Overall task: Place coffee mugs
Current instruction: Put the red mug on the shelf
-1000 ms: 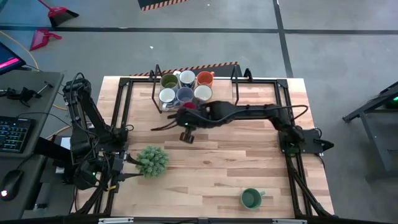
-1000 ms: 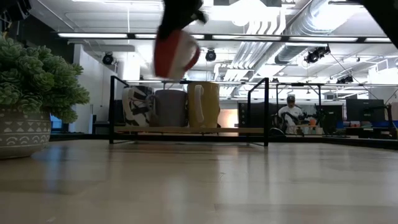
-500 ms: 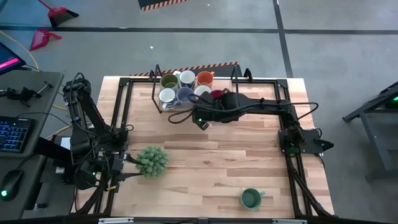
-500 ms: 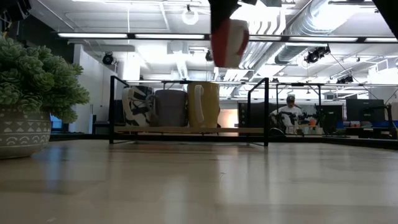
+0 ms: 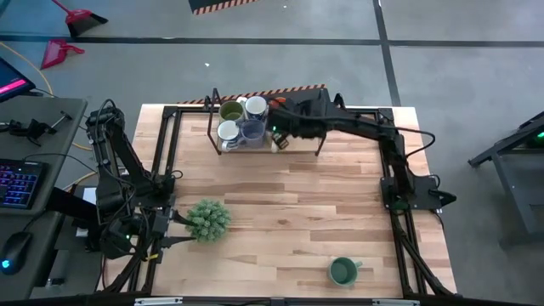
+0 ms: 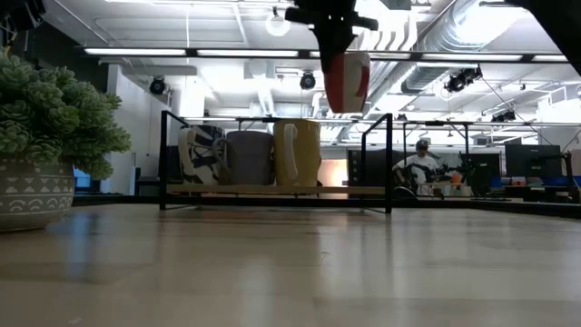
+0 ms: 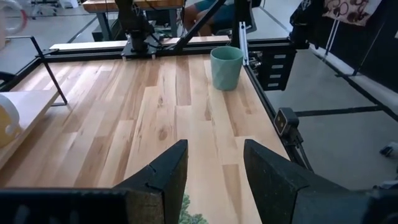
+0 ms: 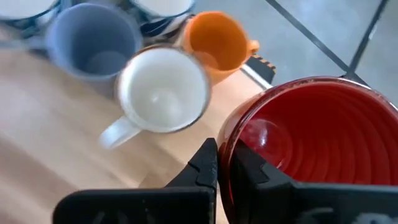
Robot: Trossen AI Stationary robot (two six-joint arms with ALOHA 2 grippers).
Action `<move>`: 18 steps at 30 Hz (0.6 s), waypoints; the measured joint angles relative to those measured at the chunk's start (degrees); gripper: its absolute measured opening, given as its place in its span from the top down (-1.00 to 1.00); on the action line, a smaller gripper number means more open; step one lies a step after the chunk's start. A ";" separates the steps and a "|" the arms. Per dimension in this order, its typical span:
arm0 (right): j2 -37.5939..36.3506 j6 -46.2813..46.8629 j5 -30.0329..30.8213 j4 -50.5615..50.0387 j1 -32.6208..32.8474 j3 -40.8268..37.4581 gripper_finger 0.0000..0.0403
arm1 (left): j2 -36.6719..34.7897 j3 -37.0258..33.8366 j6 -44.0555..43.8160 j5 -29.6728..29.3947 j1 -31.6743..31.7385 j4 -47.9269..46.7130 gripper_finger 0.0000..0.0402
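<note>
A red mug [image 8: 311, 137] hangs in my right gripper [image 8: 227, 158], which is shut on it above the right end of the black wire rack [image 5: 212, 127] at the table's far edge. In the low view the red mug [image 6: 348, 80] hangs clear above the rack. On the rack's shelf stand an olive mug [image 5: 229, 110], white mugs [image 5: 255, 106] [image 5: 228, 131], a blue mug [image 5: 252, 130], an orange mug [image 8: 214, 40] and another white one [image 8: 163, 90]. A dark green mug [image 5: 342, 271] stands near the front right. My left gripper [image 7: 211, 180] waits open at the table's left. My right gripper pinches the red mug's rim wall [image 8: 225, 140], one finger [image 8: 208, 165] outside and the other [image 8: 252, 168] inside the cup. The fingers come slanting down from above. The mug hangs below them, mouth up and slightly tilted, lifted clear of shelf and table.
A bushy plant in a patterned pot [image 5: 208, 219] stands left of centre, just in front of my left gripper. The rack's upright wires [image 6: 389, 163] frame the shelf. Bare wood lies between the plant, the rack and the dark green mug.
My right gripper has carried the red mug toward the table's far edge and to the right, from in front of the rack to above its right end, rising a little. The wrist has rolled and tipped further down, and the mug has turned with it.
</note>
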 joint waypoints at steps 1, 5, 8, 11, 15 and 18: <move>0.00 -0.57 -0.02 0.23 -0.92 0.00 1.00 | 0.00 0.00 -0.18 0.00 0.00 -0.01 0.28; -0.02 -4.96 -3.11 2.40 -3.35 0.00 1.00 | 0.00 0.00 -1.56 -0.09 0.00 -0.01 0.28; -0.04 -7.66 -4.75 2.64 -4.46 -0.02 1.00 | 0.00 0.00 -2.30 -0.21 0.04 -0.01 0.28; 0.00 -8.91 -4.65 4.27 -5.34 -1.29 1.00 | 0.00 0.00 -2.45 -1.10 0.40 0.07 0.28; 0.09 -10.08 -4.45 7.04 -6.75 -6.69 1.00 | -0.01 0.00 -2.45 -1.20 1.60 1.42 0.28; 0.07 -12.29 -6.63 12.03 -7.88 -11.15 1.00 | -0.02 0.00 -2.42 -1.16 2.45 2.19 0.28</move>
